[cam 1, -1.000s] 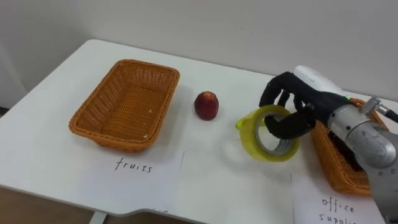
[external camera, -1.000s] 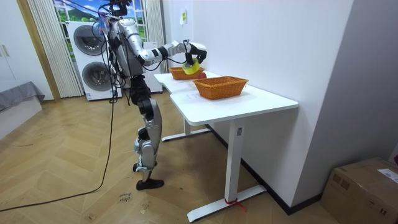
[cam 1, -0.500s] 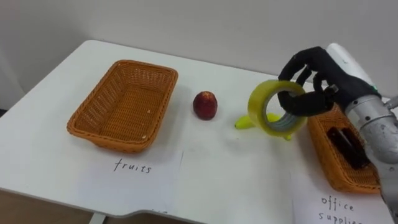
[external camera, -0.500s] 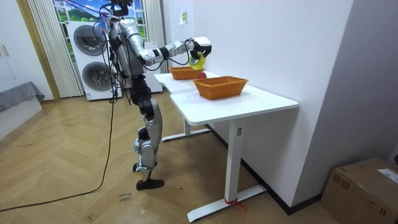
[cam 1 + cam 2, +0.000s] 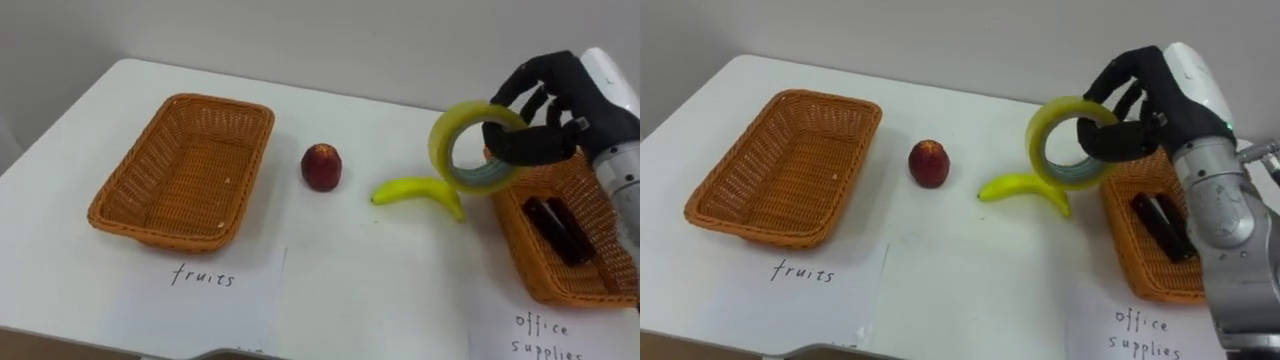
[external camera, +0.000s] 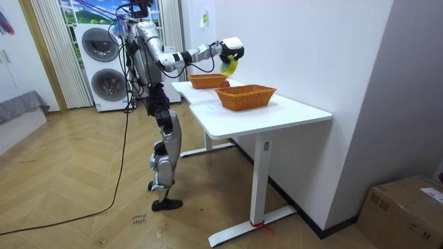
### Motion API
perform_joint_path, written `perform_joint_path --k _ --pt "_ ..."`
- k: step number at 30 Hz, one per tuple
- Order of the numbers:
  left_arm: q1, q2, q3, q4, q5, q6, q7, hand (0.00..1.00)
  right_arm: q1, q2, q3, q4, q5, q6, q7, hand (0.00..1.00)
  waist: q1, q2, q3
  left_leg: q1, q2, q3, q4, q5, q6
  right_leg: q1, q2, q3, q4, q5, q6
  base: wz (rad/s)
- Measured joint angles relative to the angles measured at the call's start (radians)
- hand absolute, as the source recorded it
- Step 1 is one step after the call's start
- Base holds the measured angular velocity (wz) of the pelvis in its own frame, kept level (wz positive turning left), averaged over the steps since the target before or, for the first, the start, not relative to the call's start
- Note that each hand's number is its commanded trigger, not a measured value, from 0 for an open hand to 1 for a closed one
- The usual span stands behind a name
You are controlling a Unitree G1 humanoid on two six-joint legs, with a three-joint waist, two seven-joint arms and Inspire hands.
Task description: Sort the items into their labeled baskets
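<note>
My right hand (image 5: 560, 105) is shut on a yellow tape roll (image 5: 474, 148), its fingers hooked through the ring, and holds it in the air to the left of the office supplies basket (image 5: 585, 290) at the right. Two dark objects (image 5: 558, 228) lie in that basket. On the white table (image 5: 360, 280) a yellow banana (image 5: 418, 191) lies just left of the basket, and a red apple (image 5: 322, 166) sits further left. The fruits basket (image 5: 182, 167) at the left holds nothing. The room view shows the roll (image 6: 229, 66) raised above the table.
Paper labels lie at the table's front edge, one before the fruits basket (image 5: 203, 277) and one before the office basket (image 5: 545, 335). A wall runs behind the table. In the room view, I stand at the table's end, with washing machines (image 6: 104, 66) behind me.
My right hand has lifted the tape roll from low over the table and carried it right, toward the office basket. The banana, hidden before, now lies uncovered. The head camera has shifted slightly.
</note>
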Motion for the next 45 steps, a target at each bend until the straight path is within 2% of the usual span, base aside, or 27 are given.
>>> perform_joint_path --k 8,14,18,26,32,42,43,45 --pt "0.001 0.0 0.005 0.0 0.0 0.01 -0.018 0.0 -0.006 -0.016 -0.038 0.077 0.018 0.015 0.0 1.0 -0.015 -0.002 -0.0001 0.01 0.012 0.048 -0.008 -0.001 -0.002 -0.033 0.012 0.046 0.018 0.001 -0.005 -0.17" --pt "-0.001 0.001 0.051 -0.001 0.0 0.027 -0.018 0.0 -0.006 -0.03 -0.07 0.133 0.053 0.035 -0.006 1.0 -0.027 -0.007 -0.0028 0.004 0.015 0.076 -0.01 -0.001 -0.002 -0.058 0.016 0.073 0.026 0.004 -0.006 -0.15" --pt "0.001 0.0 0.068 -0.001 -0.001 0.028 -0.018 0.0 -0.007 -0.031 -0.101 0.134 0.066 0.036 -0.007 1.0 -0.055 -0.01 -0.005 -0.007 0.015 0.078 -0.008 -0.001 -0.002 -0.067 0.016 0.076 0.033 0.004 -0.007 -0.04" --pt "0.016 0.0 0.065 -0.001 -0.001 0.028 -0.015 0.0 -0.006 -0.031 -0.105 0.172 0.099 0.036 -0.034 1.0 -0.08 -0.01 -0.0036 -0.002 0.017 0.086 -0.008 -0.001 -0.002 -0.066 0.017 0.081 0.034 0.005 -0.007 -0.02" --pt "0.016 0.001 0.061 0.002 -0.006 0.028 -0.015 0.0 -0.004 -0.031 -0.104 0.252 0.094 0.04 -0.051 1.0 -0.079 -0.012 0.0036 -0.003 0.022 0.099 -0.009 -0.002 -0.003 -0.072 0.025 0.104 0.033 0.007 -0.01 -0.06" --pt "0.008 0.0 0.062 0.001 -0.049 0.03 -0.018 0.0 0.024 -0.031 -0.103 0.253 0.091 0.049 -0.052 1.0 -0.075 -0.01 0.0016 0.001 0.026 0.113 -0.007 -0.003 -0.006 -0.072 0.029 0.111 0.029 0.01 -0.013 -0.04" --pt "0.007 0.0 0.062 0.001 -0.049 0.03 -0.018 0.0 0.028 -0.031 -0.103 0.253 0.088 0.049 -0.052 0.8 -0.074 -0.01 0.0013 0.002 0.026 0.114 -0.007 -0.003 -0.006 -0.072 0.029 0.111 0.029 0.01 -0.013 0.0" --pt "0.001 0.0 0.062 0.001 -0.053 0.03 -0.018 0.0 0.041 -0.03 -0.102 0.253 0.08 0.049 -0.052 0.52 -0.069 -0.004 -0.0015 0.006 0.026 0.115 -0.008 -0.003 -0.006 -0.071 0.029 0.112 0.03 0.01 -0.013 -0.02"
